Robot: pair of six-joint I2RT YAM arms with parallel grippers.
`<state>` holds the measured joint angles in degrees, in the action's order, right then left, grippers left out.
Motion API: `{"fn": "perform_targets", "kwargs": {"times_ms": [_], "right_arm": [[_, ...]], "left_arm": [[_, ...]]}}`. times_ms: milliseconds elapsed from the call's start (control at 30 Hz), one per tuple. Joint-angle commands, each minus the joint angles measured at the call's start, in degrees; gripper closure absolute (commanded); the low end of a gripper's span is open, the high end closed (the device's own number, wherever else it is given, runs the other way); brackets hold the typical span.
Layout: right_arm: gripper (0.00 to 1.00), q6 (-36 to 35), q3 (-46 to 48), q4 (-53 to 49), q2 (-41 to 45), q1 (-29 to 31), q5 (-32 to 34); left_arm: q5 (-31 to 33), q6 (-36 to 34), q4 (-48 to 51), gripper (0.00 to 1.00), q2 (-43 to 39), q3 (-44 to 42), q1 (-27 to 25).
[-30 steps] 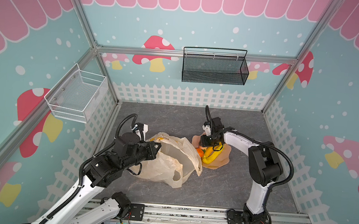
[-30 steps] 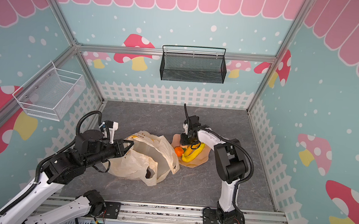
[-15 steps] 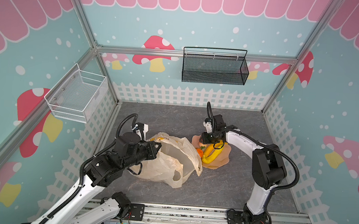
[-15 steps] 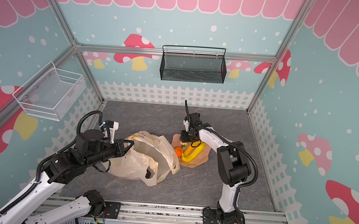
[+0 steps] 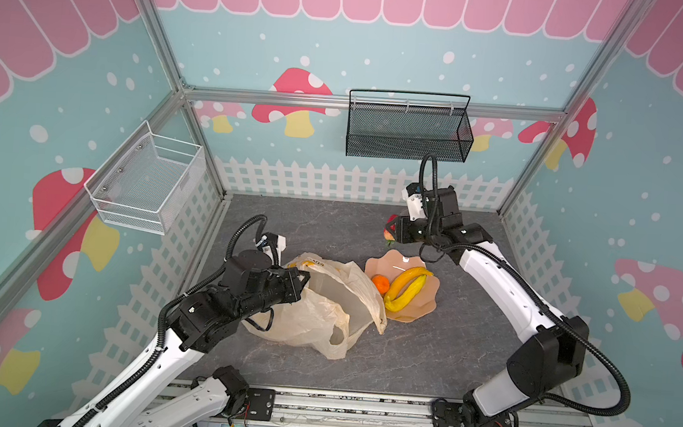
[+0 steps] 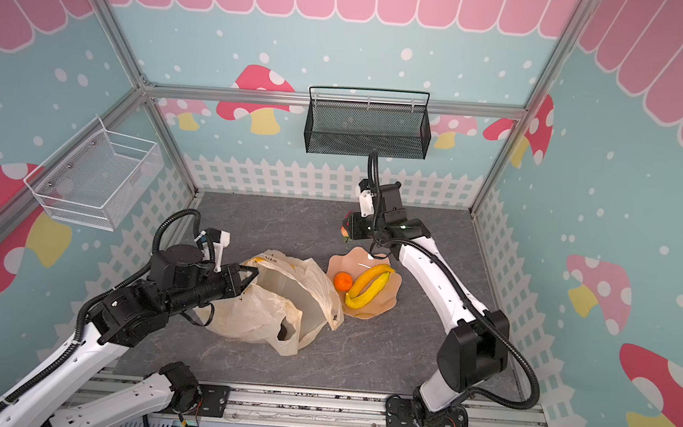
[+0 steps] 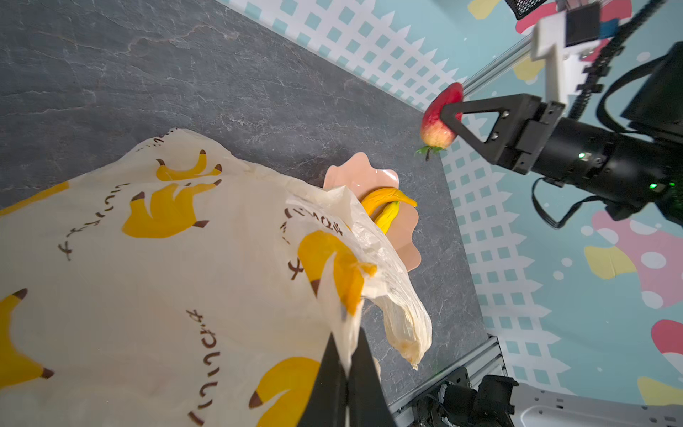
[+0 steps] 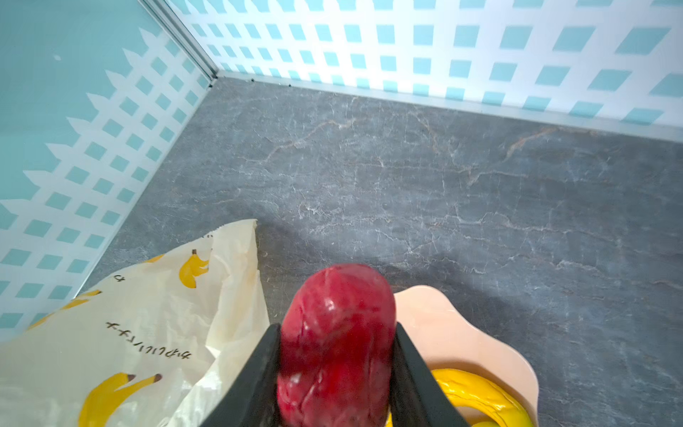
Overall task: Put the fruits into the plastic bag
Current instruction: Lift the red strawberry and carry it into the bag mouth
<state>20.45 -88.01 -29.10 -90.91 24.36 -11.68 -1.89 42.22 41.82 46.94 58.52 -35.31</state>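
**Holding one strawberry aloft**

The right fingers stand partly apart, clamped on the strawberry. It hangs clear of the bench, past the far edge of the plate. The left fingers are pressed together on the rim of the bag, holding its mouth open toward the plate. The bag's edge overlaps the plate.

Both top views show the orange on the plate; in the left wrist view the bag hides it. The left wrist view shows the strawberry's pale end and green stalk; the right wrist view shows only its red end.

Count: one strawberry, one orange, two bananas on the plate, one bag, one plate.
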Motion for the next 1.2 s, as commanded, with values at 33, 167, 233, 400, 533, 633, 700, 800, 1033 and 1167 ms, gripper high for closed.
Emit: {"fn": "perform_targets", "kwargs": {"times_ms": [33, 167, 233, 400, 533, 633, 700, 800, 1033, 1167], "right_arm": [[0.68, -1.14, -1.32, -1.29, 0.49, -0.19, -1.17], [0.68, -0.92, -1.06, 0.29, 1.61, -0.20, -3.81], [0.67, -1.40, 0.10, 3.33, 2.98, -0.10, -8.56], [0.66, -2.68, 2.58, 11.41, 6.61, 2.78, -20.74], [0.64, -7.65, 0.97, 11.65, 7.77, 10.63, -24.12], [0.63, -9.65, 1.70, 11.17, 8.47, 13.98, -25.13], [0.63, -10.52, 2.89, 10.78, 9.49, 14.83, -24.34], [0.64, -11.37, 4.73, 10.73, 11.74, 16.03, -23.16], [0.65, -14.93, 8.41, 5.23, 13.74, 20.50, -18.12], [0.66, -14.99, 12.02, 4.19, 14.63, 23.19, -15.28]], "left_arm": [[-0.74, -0.09, -1.61, 0.99, 0.51, 0.10, 0.26], [-1.14, -0.38, -1.77, 0.98, 1.07, 0.30, 0.25], [-1.15, -0.42, -1.80, 0.99, 1.22, 0.45, 0.25], [-1.27, -0.45, -1.76, 0.98, 1.40, 0.46, 0.25], [-1.11, -0.45, -1.76, 0.99, 1.42, 0.54, 0.25], [-1.27, -0.40, -1.79, 0.98, 1.56, 0.54, 0.24], [-1.34, -0.38, -1.80, 0.98, 1.67, 0.62, 0.24], [-1.36, -0.44, -1.81, 0.98, 1.75, 0.80, 0.31], [-2.22, -0.28, -1.90, 0.98, 2.43, 1.74, 0.29], [-2.42, -0.29, -1.83, 0.98, 2.89, 2.08, 0.29]]}}
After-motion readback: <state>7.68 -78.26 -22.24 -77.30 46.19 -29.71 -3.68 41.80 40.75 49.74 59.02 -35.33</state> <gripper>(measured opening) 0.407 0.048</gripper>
